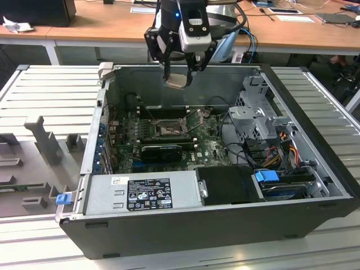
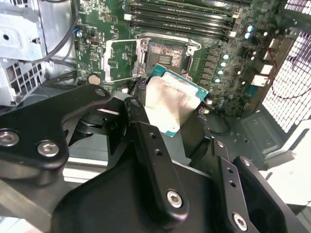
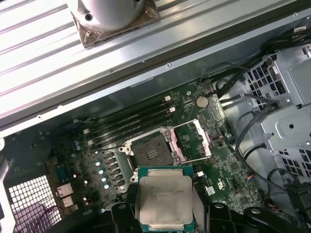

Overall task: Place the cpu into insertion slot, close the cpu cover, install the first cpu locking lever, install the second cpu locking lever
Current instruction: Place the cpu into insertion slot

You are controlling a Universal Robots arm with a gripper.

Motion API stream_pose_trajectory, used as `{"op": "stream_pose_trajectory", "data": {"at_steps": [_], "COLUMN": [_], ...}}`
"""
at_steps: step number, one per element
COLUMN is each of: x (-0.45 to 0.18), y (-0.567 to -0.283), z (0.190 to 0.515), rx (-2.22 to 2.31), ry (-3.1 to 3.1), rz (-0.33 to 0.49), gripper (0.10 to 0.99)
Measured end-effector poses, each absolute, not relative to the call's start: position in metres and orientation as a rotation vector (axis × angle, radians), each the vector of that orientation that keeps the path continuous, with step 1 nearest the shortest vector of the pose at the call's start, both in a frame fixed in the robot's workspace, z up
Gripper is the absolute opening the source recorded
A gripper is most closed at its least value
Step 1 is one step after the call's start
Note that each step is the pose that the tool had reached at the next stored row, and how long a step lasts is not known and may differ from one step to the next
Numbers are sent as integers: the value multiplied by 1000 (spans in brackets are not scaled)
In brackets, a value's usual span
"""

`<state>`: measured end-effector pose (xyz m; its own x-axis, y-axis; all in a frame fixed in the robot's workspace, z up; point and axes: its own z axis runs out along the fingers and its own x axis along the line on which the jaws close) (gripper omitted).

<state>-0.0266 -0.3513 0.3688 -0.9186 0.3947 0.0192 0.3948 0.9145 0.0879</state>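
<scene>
Silver cpu [image 3: 165, 199] clamped in end effector [image 1: 179, 77] above insertion slot [image 3: 151, 153], cpu cover [image 3: 176, 145] open beside.

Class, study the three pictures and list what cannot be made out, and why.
1. Underside of the cpu: faces away from the camera in the first wrist view.
2. Side edges of the cpu, second wrist view: hidden by the claw gripping it.
3. Pins of the insertion slot: too small in the exterior view.
</scene>
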Motion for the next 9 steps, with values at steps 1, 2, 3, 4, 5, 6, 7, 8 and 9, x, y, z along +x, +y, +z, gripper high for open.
{"op": "stream_pose_trajectory", "data": {"at_steps": [1,2,3,4,5,6,7,8,9], "x": [-27,-27,-27,-27,-27,-27,-27,-27,-27], "y": [-351,-351,-351,-351,-351,-351,-351,-351,-351], "z": [369,369,368,368,368,368,368,368,368], "rx": [-651,-681,-710,-731,-750,-784,-819,-855,-894], "ry": [-3070,-3064,-3058,-3054,-3050,-3042,-3034,-3025,-3015], "rz": [-141,-141,-142,-142,-142,-142,-141,-142,-142], "gripper": [529,529,529,529,529,529,529,529,529]}}
